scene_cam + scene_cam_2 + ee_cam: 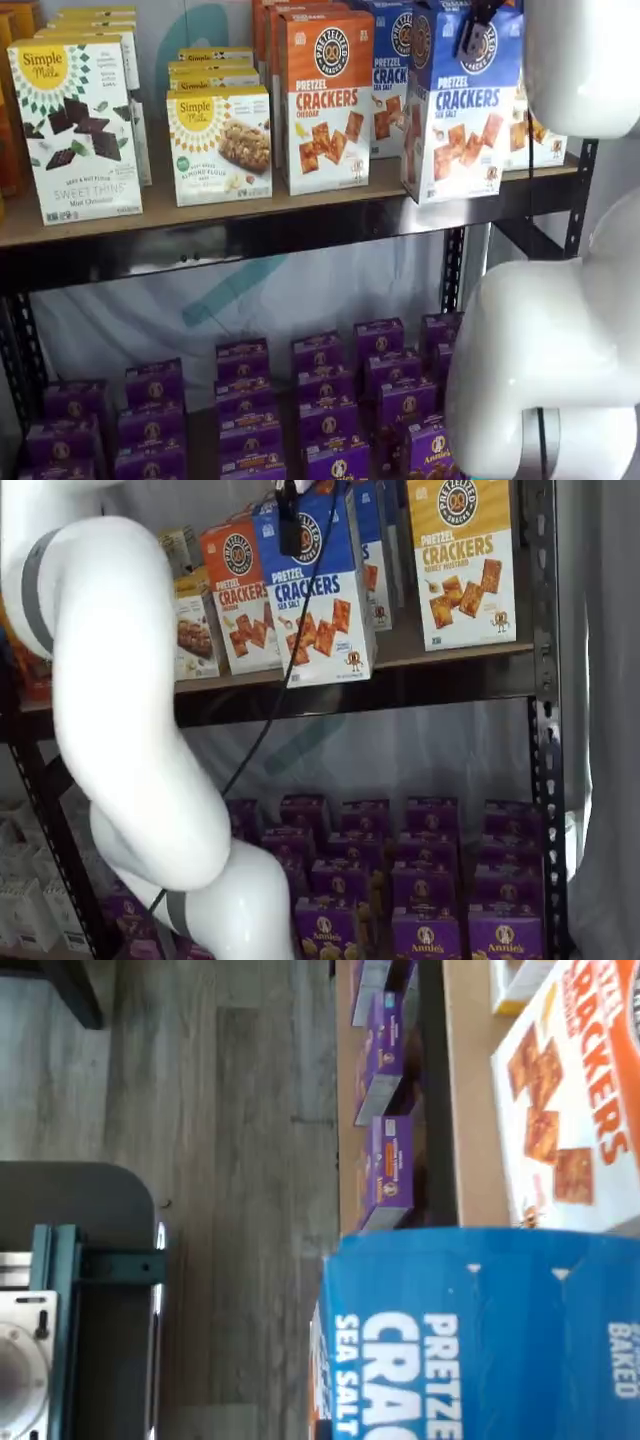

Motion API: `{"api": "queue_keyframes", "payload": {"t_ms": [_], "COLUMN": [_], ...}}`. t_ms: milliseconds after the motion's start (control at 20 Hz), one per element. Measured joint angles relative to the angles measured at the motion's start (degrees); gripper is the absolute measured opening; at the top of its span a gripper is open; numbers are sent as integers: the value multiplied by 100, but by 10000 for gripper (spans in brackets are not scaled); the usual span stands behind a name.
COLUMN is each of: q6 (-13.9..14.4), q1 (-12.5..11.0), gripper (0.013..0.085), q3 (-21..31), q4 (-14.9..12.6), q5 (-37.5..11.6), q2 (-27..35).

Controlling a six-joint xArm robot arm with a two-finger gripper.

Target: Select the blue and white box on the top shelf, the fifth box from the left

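Observation:
The blue and white box [465, 100] stands out in front of its row, its base at the front edge of the top shelf [200, 215] and over the black beam. It also shows in a shelf view [320, 600] and fills the near part of the wrist view [480, 1340]. My gripper [470, 35] comes down from above, with a black finger on the box's upper front face and the jaws closed on its top. The gripper [290, 530] shows in both shelf views with a cable hanging beside it.
The orange-topped cheddar box [325, 100] stands just left of the held box, and another blue box [388, 80] is behind. A yellow-topped box [465, 560] stands to its right. Simple Mills boxes [220, 145] stand further left. Purple boxes [330, 400] fill the lower shelf. The white arm [550, 350] bulks in front.

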Motion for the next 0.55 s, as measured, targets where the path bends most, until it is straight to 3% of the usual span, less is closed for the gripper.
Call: {"api": "queue_keyframes", "payload": {"t_ms": [550], "q6": [-204], "q1": [-118], "gripper": [530], "q3": [590], "q4": [-155], "q5": [52], "q2": [-489]}}
